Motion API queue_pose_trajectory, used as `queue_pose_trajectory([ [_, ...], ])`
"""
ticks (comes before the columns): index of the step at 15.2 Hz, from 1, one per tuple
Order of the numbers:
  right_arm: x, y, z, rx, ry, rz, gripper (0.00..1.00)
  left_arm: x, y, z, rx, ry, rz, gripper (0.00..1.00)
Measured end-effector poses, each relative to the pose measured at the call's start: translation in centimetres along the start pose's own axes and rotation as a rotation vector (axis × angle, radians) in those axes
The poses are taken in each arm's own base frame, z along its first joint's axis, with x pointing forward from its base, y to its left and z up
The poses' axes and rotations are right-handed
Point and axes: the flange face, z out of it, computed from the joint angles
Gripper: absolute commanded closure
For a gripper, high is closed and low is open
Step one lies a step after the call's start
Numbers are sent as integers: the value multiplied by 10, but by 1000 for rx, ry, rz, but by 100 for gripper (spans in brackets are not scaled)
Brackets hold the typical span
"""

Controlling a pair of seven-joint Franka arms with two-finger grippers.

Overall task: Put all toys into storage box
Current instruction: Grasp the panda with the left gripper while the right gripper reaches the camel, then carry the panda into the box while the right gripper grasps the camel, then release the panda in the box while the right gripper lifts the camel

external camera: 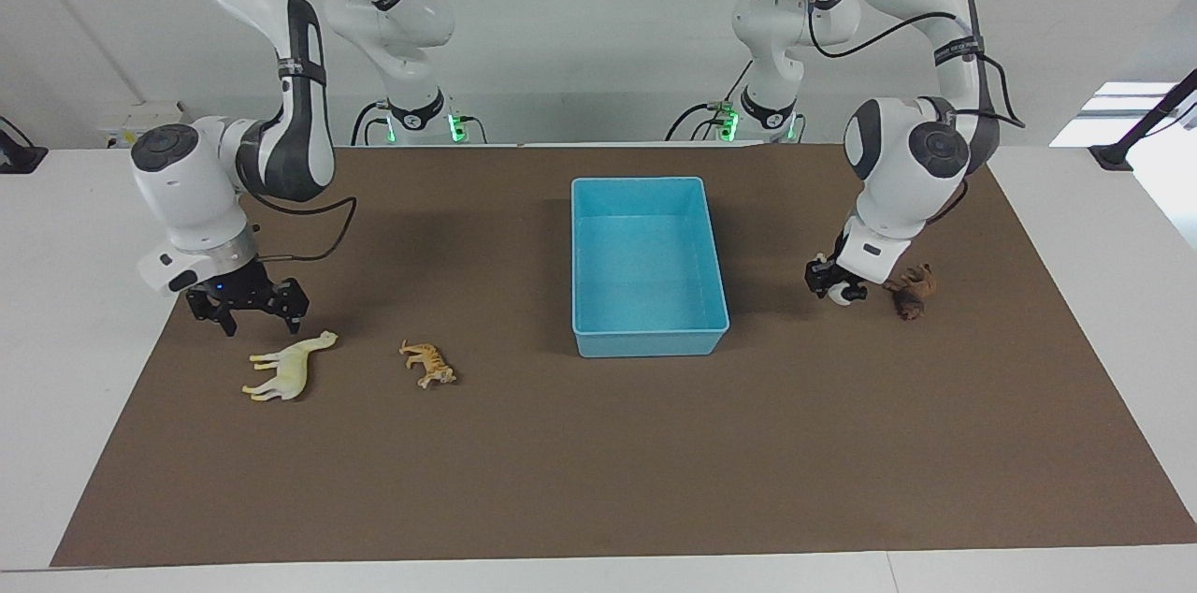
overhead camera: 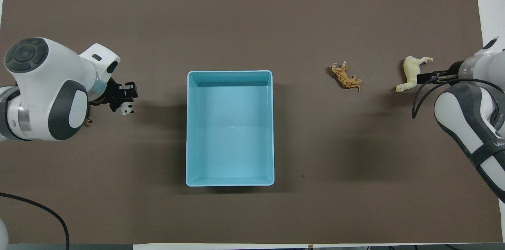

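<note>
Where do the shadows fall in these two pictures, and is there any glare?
Facing view: soft shadows lie on the brown mat under both arms and beside the blue box; a bright window reflection shines on the white table at the left arm's end. Overhead view: a dim shadow lies beside the box, no glare.

A brown mat (external camera: 598,481) covers most of the white table (external camera: 56,294), leaving its edges bare.
</note>
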Motion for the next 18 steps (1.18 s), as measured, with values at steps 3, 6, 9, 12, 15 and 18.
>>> queue_pose_trajectory([
  [3,3,0,27,-4,18,-48,0,-6,47,-59,-38,-5,-82,100],
  [6,7,-1,45,-4,19,-57,0,-46,136,-71,-66,9,-172,100],
  [9,15,0,42,-7,33,-61,3,-96,214,-50,-111,54,-199,91],
  [12,20,-2,42,-7,42,-65,5,-124,241,-19,-141,81,-166,45],
  [15,21,-10,53,10,52,-54,5,-133,246,-8,-140,79,-165,0],
  [18,22,-20,60,23,47,-56,13,-132,244,-16,-143,79,-205,0],
])
